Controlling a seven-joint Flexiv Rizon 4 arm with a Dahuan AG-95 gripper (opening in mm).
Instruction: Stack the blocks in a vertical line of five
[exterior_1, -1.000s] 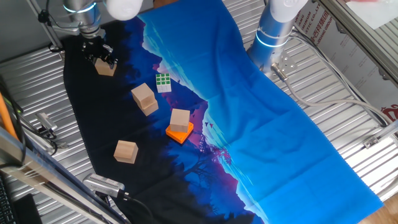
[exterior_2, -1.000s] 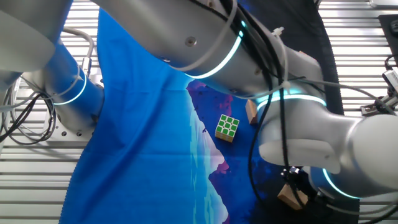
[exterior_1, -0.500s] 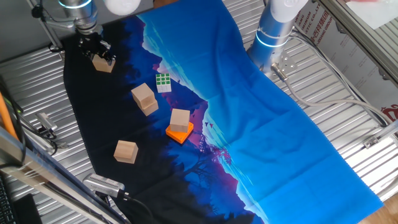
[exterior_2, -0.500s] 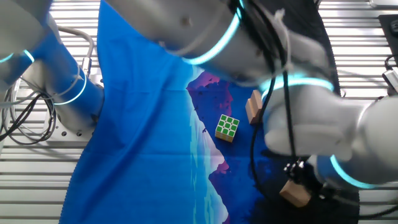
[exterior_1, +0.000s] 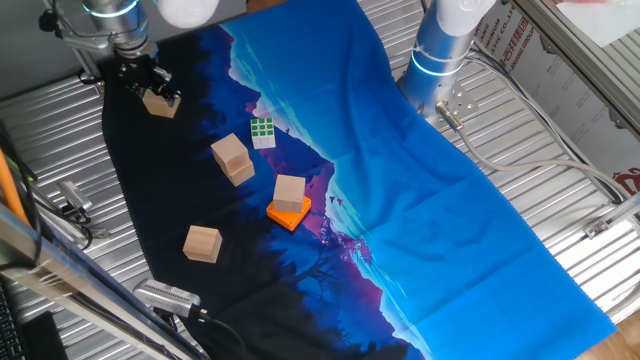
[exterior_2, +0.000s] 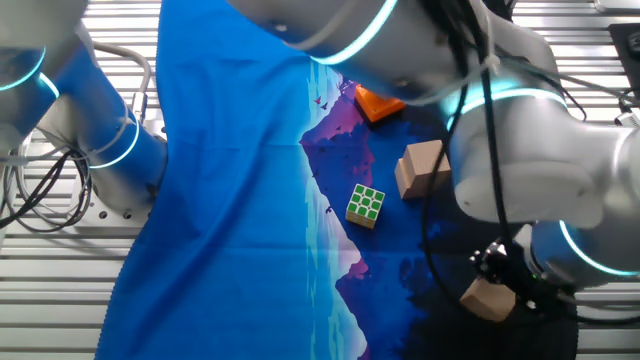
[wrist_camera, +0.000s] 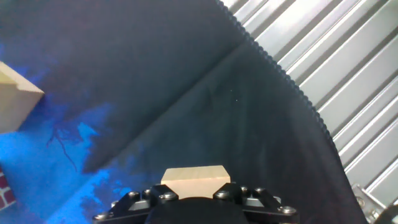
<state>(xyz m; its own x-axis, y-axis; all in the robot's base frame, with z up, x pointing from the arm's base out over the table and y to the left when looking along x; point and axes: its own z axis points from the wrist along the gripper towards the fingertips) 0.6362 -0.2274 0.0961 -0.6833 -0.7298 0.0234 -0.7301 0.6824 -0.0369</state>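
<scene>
1. Compared with the picture from one second ago, the pincer (exterior_1: 152, 92) now stands more to the upper left in one fixed view, and the block (exterior_1: 160, 102) it carries has gone with it, away from the other blocks.
2. The pincer is pressed together on this held block, which sits between the black fingers; in the hand view the top of the block (wrist_camera: 194, 175) shows just in front of the pincer body.
3. In the other fixed view the same held block (exterior_2: 488, 298) appears tilted under the pincer (exterior_2: 505, 283); whether it touches the cloth I cannot tell.
4. A pair of blocks (exterior_1: 232, 158), one on top of the other and a little turned, stands on the dark part of the cloth (exterior_1: 400, 180), well apart from the pincer.
5. Just beside this pair lies the small green-and-white puzzle cube (exterior_1: 262, 131).
6. Another block (exterior_1: 289, 191) rests on the flat orange square (exterior_1: 288, 212), near the border between the dark and the blue part of the cloth.
7. A single block (exterior_1: 202, 243) lies alone lower on the dark cloth, far from the pincer.
8. The cloth covers the ribbed metal desk (exterior_1: 520, 140).
</scene>
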